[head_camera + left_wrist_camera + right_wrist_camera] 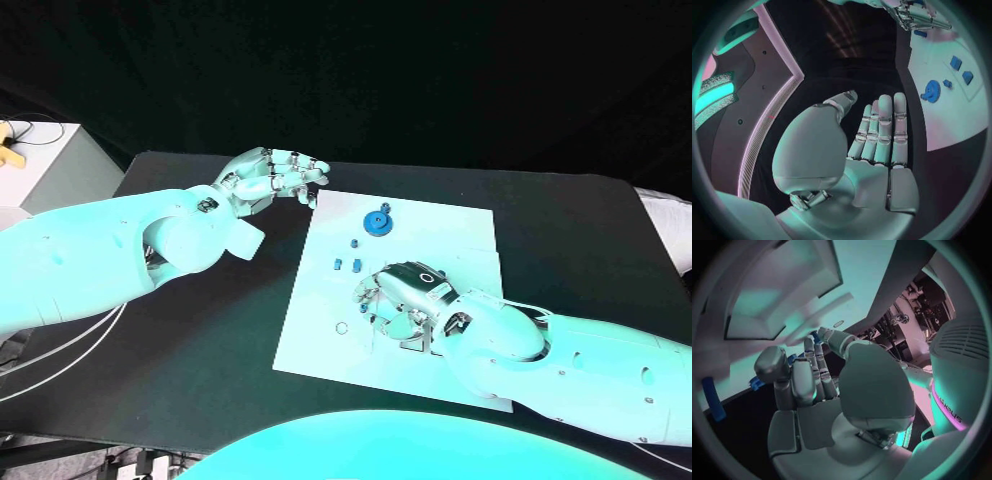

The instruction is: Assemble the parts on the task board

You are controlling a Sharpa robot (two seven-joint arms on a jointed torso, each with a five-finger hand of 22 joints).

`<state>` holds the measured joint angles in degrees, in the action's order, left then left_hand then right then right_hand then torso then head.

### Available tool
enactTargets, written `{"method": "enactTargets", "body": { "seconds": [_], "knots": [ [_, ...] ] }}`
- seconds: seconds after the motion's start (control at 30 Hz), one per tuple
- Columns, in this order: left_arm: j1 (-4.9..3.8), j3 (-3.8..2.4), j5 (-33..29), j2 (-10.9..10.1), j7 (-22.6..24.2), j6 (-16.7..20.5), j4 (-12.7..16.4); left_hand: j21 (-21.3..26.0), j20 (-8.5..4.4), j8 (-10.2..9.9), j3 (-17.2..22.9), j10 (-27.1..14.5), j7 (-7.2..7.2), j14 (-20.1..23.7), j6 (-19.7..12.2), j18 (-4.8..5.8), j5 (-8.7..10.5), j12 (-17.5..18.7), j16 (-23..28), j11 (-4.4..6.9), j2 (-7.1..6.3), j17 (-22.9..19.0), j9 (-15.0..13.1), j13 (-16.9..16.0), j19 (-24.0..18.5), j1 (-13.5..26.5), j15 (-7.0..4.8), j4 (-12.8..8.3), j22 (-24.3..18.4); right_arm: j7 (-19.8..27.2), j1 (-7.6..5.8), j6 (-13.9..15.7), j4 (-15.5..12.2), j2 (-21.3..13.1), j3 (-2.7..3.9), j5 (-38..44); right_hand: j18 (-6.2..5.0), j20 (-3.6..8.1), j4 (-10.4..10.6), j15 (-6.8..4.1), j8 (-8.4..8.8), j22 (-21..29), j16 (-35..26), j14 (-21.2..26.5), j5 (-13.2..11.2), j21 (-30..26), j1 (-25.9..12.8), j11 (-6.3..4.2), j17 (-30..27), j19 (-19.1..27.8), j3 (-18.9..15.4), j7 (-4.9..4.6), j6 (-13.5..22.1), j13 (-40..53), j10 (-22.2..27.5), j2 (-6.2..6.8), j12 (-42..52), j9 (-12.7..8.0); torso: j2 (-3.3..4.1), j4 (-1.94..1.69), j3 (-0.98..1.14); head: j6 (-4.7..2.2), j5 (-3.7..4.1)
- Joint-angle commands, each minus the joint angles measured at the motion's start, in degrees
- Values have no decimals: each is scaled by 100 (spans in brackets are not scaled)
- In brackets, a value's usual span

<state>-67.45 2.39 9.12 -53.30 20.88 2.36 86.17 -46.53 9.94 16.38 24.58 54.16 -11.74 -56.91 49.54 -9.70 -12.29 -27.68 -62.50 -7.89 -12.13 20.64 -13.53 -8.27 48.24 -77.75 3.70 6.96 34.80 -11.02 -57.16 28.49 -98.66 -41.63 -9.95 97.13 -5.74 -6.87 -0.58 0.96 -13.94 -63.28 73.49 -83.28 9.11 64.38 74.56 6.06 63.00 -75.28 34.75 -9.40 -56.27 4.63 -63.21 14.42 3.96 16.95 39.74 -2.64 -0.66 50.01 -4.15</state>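
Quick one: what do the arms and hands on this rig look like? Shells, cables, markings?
Both arms have smooth, bulbous white shells. The left hand and right hand are silver, with segmented metallic fingers. Thin pale cables loop beside the left arm. Lettering on the shell in the right wrist view is unreadable.

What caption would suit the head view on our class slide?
Right hand works over the white task board near a round blue part, while the left hand hovers beside the board, holding nothing.
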Motion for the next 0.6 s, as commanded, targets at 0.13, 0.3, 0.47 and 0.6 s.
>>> {"method": "enactTargets", "body": {
  "seconds": [0.13, 0.3, 0.47, 0.6],
  "knots": [
    [2, -2, -19, 1, 9, -113, 1, 37, -11, -20, -31, -39, 4, -5, -33, -74, 9, -15, 25, 5, -1, -9, 8, -7, 39, -56, 24, 24, -7, 128, 9, 311, -16, -79, -6, -107, -151, -39, 6, 61, 89, 314, -111, 181, 69, -360, 86, 47, -222, 267, -229, -23, 92, -46, 337, 33, 107, -13, 6, 0, 5, -1, 31],
    [3, -2, -19, -1, 6, -118, -2, 37, -11, -20, -31, -39, 4, -5, -33, -74, 9, -15, 25, 5, -1, -9, 8, -7, 39, -56, 24, 24, -7, 136, 4, 444, -95, -177, -5, -171, -193, -73, 36, 94, 187, 483, -141, 300, 91, -570, 172, 78, -358, 402, -463, -54, 150, -54, 545, -2, 226, -38, 1, -1, 3, -1, 55],
    [5, -2, -19, -5, 2, -124, -5, 37, -11, -20, -31, -39, 4, -5, -33, -74, 9, -15, 25, 5, -1, -9, 8, -7, 39, -56, 24, 24, -7, 215, -81, 489, -292, -388, 11, -406, -174, -75, 61, 93, 234, 383, -71, 278, 117, -482, 226, 70, -312, 333, -547, -58, 159, -35, 525, -39, 362, -49, -3, -1, 4, -1, 108],
    [9, -1, -20, -7, 3, -128, -2, 37, -11, -20, -31, -39, 4, -5, -33, -74, 9, -15, 25, 5, -1, -9, 8, -7, 39, -56, 24, 24, -7, 293, -317, 238, -484, -678, 40, -840, 14, -15, 152, 22, 303, -434, 394, -106, 127, 361, 191, -1, 289, -266, -515, -3, 127, -17, 302, -36, 667, -57, -7, -1, -3, -1, 186]
  ]
}}
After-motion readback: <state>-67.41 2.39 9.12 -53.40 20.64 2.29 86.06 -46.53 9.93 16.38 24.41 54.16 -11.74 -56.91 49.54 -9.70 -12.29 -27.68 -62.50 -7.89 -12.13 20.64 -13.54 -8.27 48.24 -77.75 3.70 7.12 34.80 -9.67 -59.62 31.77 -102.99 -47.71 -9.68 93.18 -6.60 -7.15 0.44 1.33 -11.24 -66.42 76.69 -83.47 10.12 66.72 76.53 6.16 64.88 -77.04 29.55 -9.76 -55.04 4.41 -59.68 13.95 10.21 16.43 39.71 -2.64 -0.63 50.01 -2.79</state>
